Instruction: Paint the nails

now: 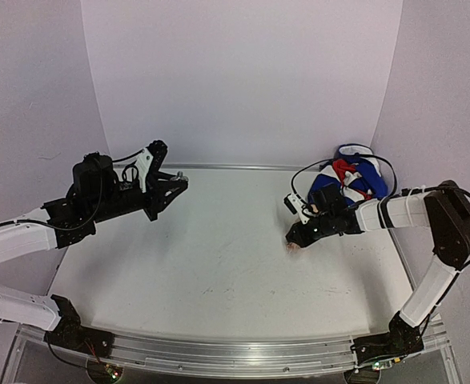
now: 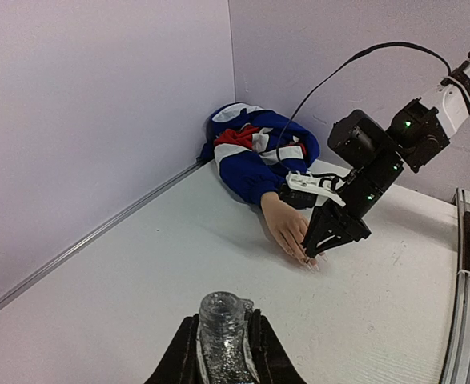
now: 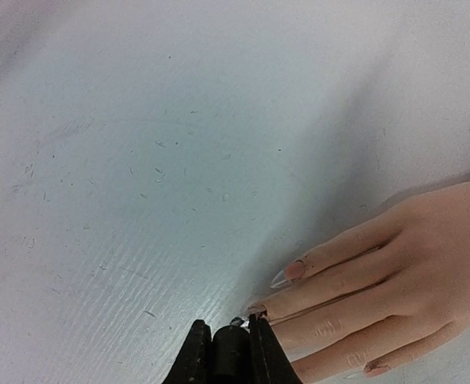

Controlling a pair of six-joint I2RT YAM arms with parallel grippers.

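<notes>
The left hand grips an open glittery bottle, well apart from the mannequin hand. The right hand pinches a small dark cap just beside the nails, at the fingertips lying flat on the surface's right side.

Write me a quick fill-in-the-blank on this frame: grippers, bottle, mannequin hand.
1. The left gripper is shut on a glittery bottle whose neck has no ___.
2. The mannequin hand lies palm ___ on the table.
3. Its sleeve is blue, white and ___.
4. The gripper at the hand's fingertips, shut on a small dark thing, belongs to the ___ arm.
Missing words: cap; down; red; right.
</notes>
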